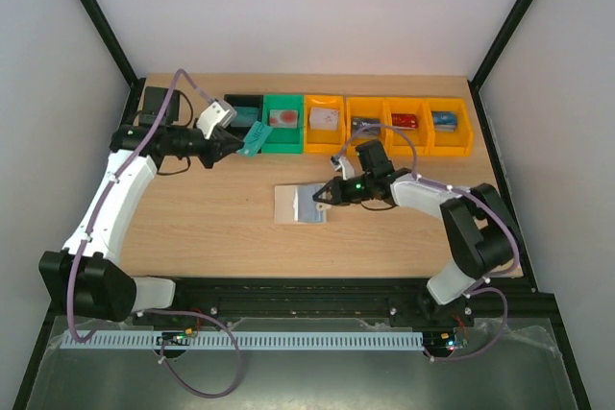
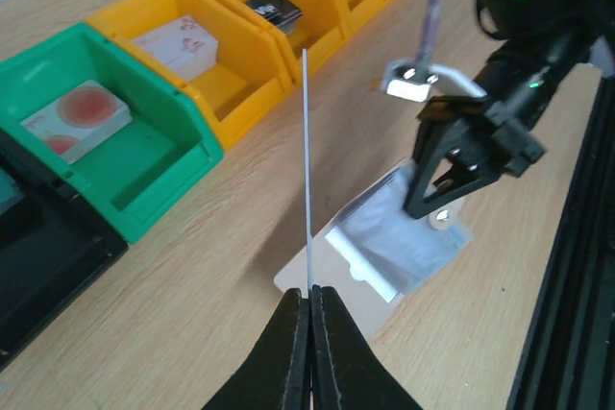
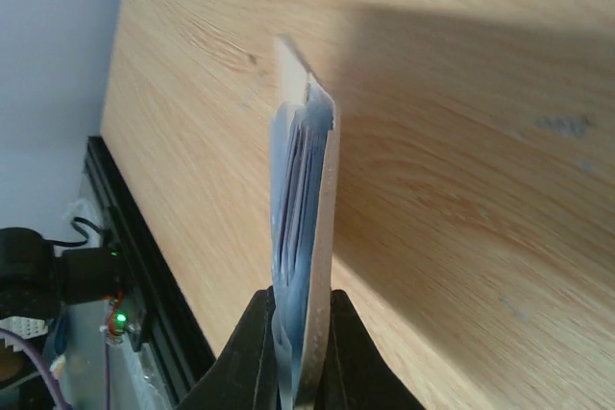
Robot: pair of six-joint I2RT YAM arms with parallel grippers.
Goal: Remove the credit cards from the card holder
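Over the far-left part of the desk (image 1: 192,228), my left pincer (image 1: 237,144) is clamped on a teal card (image 1: 254,137), pinched at one end, jaws almost together. The card is held in the air just near of where the black bin (image 1: 245,99) and green bin (image 1: 282,148) meet. My left wrist view shows it edge-on, a thin upright line.

Mid-desk, near side of the bins, my right pincer (image 1: 322,195) grips the right edge of the card holder (image 1: 296,205), jaws narrow with the holder between them. The holder is in the air above the desk, opened out, with the white panel to the left and the pale see-through sleeves to the right. My right wrist view shows it edge-on, sleeves stacked between my fingers (image 3: 252,352).

Bins run along the far edge. The green one holds a white and red card (image 1: 282,118). To its right, four orange bins (image 1: 324,147) hold, left to right, a whitish card (image 1: 324,118), a grey card (image 1: 363,124), a red card (image 1: 404,121) and a blue card (image 1: 443,119). The black bin holds a teal card.
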